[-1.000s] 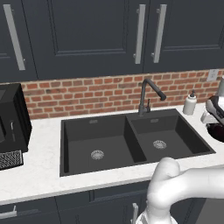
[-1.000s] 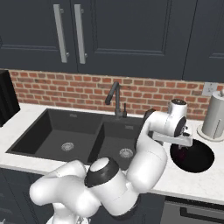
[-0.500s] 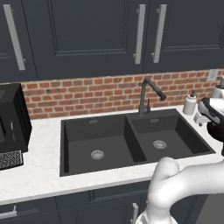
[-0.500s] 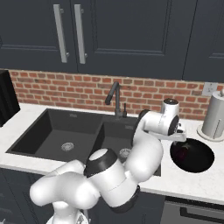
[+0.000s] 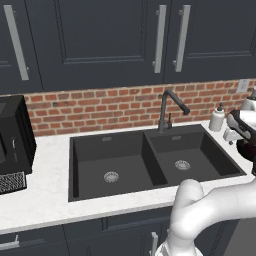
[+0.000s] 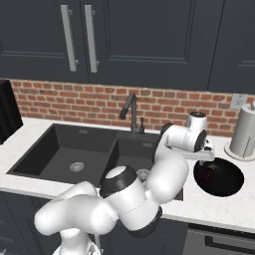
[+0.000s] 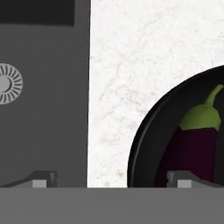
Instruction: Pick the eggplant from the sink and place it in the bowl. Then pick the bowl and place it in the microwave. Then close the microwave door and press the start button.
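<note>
- Eggplant (image 7: 196, 148): dark purple, oblong, green cap w/ curved stem; lies inside bowl (image 7: 144, 144).
- Bowl: black, round, shallow; on white speckled counter (image 7: 131, 65), just right of sink (image 6: 64, 154).
- Gripper (image 7: 111, 180): fingers spread wide, nothing between; one tip over sink edge, other over bowl.
- Paper towel roll (image 6: 245, 130) far right, beyond the bowl.

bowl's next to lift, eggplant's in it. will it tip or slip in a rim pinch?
The bowl looks wide and shallow, so probably stable, though a one-sided rim grip may tilt it. Its glossy black rim could be slippery. The rounded eggplant may roll inside if it tilts.
</note>
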Controlling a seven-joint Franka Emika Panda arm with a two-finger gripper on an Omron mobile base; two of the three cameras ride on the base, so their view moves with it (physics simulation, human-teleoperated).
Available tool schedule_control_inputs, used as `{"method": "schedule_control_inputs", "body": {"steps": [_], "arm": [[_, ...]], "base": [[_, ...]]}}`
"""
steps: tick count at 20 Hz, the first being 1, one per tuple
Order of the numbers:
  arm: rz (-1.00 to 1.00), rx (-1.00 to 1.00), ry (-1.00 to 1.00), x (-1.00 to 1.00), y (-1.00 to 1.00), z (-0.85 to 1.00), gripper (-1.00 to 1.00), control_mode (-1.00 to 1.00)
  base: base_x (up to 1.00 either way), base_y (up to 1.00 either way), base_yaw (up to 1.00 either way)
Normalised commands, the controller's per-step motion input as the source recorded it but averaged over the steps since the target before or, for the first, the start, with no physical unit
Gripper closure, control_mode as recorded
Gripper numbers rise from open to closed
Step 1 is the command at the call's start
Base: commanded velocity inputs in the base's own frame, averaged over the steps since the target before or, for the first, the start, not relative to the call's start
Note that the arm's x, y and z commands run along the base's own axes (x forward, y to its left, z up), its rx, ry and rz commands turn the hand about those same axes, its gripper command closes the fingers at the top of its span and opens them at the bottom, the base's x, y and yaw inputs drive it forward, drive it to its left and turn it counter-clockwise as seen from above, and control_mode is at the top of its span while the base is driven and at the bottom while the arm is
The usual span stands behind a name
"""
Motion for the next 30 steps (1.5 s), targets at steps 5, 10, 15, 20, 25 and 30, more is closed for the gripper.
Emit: {"method": "schedule_control_inputs", "body": {"steps": [5, 10, 15, 20, 25, 30], "arm": [[0.00, 0.00, 0.04, 0.00, -0.01, -0.10, -1.00, -1.00], [0.01, 0.02, 0.03, 0.00, 0.00, -0.19, -1.00, -1.00], [0.02, 0.04, 0.04, 0.00, 0.00, -0.30, -1.00, -1.00], [0.02, 0.04, 0.03, 0.00, 0.00, -0.32, -1.00, -1.00], [0.03, 0.04, 0.01, 0.00, -0.07, -0.27, -1.00, -1.00], [0.03, 0.04, 0.00, 0.00, -0.12, -0.23, -1.00, -1.00]], "base": [[0.00, 0.00, 0.00], [0.00, 0.00, 0.00], [0.00, 0.00, 0.00], [0.00, 0.00, 0.00], [0.00, 0.00, 0.00], [0.00, 0.00, 0.00]]}}
